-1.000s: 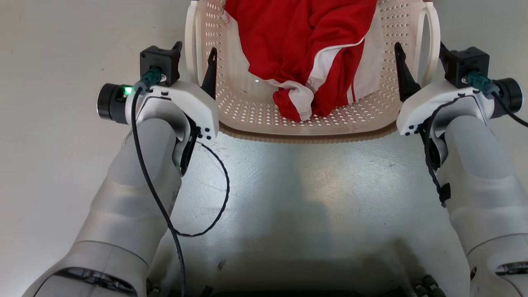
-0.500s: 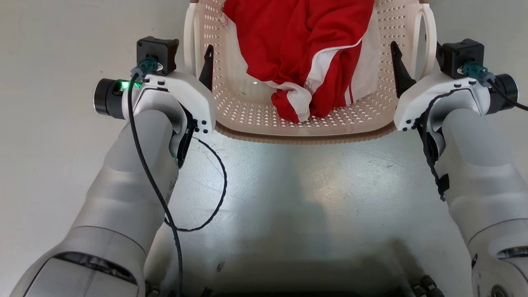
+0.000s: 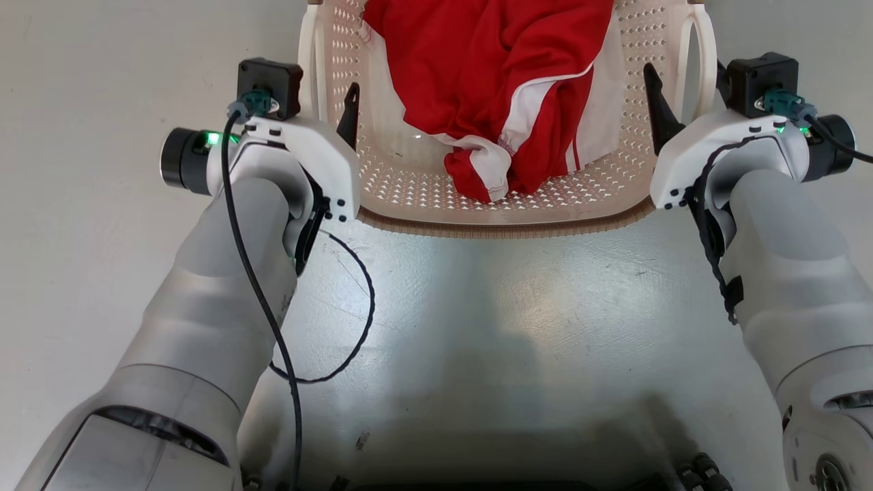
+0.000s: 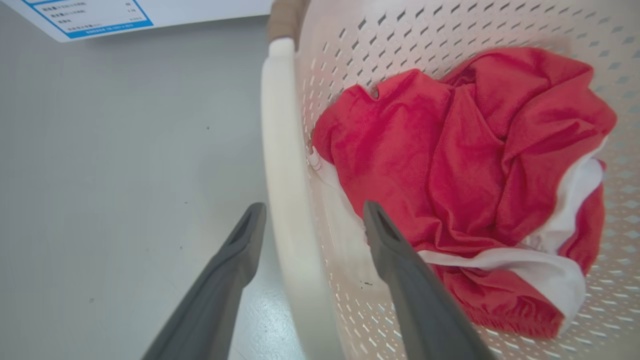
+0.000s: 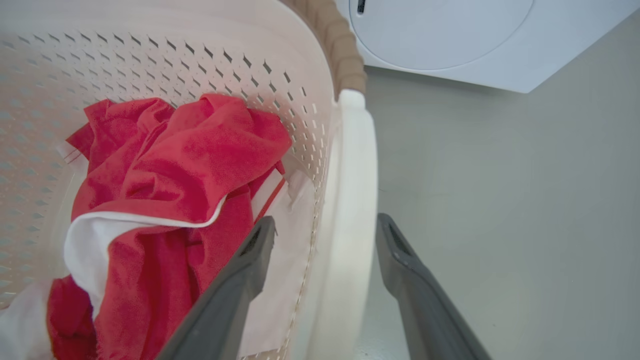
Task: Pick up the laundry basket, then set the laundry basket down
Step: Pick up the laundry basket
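The laundry basket (image 3: 501, 230) stands on the grey floor (image 3: 477, 327) straight ahead of the robot, between its two pale forearms. A crumpled red and white garment (image 3: 491, 75) is heaped inside it.

From the head camera both arms show at once, one at each short side of the basket. A dark finger of each reaches in over the perforated wall. A loose black cable (image 3: 341, 341) hangs in a loop off the left arm, and a green light glows at each wrist.

The left wrist camera gives the closer detail. The left pincer (image 4: 314, 212) is spread wide, with the white loop handle (image 4: 282, 150) running up between its fingers. One finger is outside over the floor and the other is inside, just beside the garment. Whether either finger touches the handle I cannot tell. Up in the corner of that view sits a white panel with a blue-edged label (image 4: 90, 17).

The right wrist camera mirrors this. The right pincer (image 5: 326, 224) is also wide open and astride the other handle (image 5: 352, 200). Its inner finger is over a white fold of cloth and its outer finger is over bare floor. That view also brings in the brown woven rim close up. Beyond the basket stands a white machine with a round door (image 5: 440, 35).
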You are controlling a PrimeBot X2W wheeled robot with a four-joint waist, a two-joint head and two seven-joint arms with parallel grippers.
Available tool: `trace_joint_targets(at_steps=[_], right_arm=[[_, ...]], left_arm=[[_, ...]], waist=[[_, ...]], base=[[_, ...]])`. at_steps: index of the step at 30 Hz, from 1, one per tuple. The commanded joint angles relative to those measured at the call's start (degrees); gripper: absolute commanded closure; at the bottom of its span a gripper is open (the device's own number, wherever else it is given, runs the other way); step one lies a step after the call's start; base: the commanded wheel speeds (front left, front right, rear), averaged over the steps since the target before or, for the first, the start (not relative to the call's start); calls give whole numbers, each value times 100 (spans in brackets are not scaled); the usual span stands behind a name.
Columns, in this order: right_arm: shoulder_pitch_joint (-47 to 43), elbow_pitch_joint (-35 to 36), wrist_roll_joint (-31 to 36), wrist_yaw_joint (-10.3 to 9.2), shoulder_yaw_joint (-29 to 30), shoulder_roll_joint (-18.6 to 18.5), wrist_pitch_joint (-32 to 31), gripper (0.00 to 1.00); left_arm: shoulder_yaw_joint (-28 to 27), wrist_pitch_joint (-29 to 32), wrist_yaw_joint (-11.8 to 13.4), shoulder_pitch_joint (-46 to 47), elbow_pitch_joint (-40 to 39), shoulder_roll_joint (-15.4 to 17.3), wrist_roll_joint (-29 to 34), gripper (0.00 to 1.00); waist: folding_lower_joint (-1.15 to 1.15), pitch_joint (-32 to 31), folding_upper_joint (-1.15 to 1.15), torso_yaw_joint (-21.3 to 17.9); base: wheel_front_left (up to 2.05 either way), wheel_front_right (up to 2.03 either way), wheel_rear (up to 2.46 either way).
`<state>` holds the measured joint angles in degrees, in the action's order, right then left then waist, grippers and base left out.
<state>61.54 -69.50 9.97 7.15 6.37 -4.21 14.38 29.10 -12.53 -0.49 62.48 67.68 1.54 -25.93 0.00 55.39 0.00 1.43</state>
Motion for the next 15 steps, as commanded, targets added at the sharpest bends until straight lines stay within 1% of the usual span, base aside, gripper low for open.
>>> trace_joint_targets(at_steps=[1, 15], right_arm=[[-100, -31, -17, 34, -73, 133, 59, 0], [33, -255, -167, 34, -185, 133, 60, 0]], left_arm=[[-23, 13, 41, 14, -20, 134, -83, 0], [408, 113, 144, 120, 40, 134, -507, 0]], waist=[[0, -3, 0, -3], [0, -8, 0, -5]], base=[[0, 0, 0], [0, 0, 0]])
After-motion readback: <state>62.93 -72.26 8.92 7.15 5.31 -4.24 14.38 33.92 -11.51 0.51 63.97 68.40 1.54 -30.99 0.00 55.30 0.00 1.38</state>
